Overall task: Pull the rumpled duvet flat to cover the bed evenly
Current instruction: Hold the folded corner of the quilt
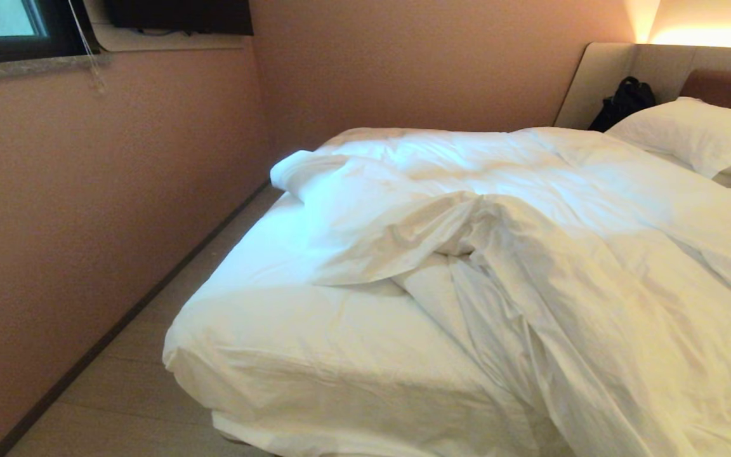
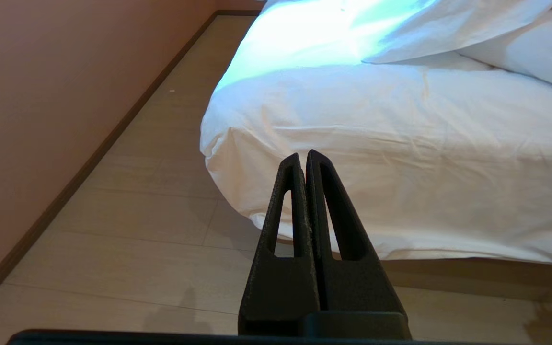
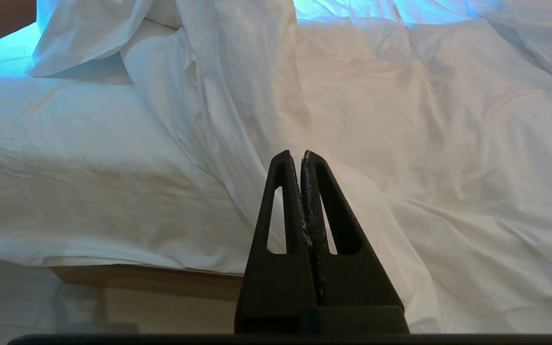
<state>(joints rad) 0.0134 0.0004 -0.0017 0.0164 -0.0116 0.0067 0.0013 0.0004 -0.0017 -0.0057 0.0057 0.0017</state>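
While duvet [image 1: 530, 254] lies rumpled on bed [image 1: 289, 355], no writing readable.

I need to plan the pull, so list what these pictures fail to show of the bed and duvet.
- The duvet runs off the head view's right and lower edges; its right side and near corner are cut off.
- The bed under the rumpled duvet is hidden; how far the sheet lies flat there cannot be told.
- The left tool and right tool, both shut, show only in the wrist views; their spot beside the bed cannot be read from the head view.
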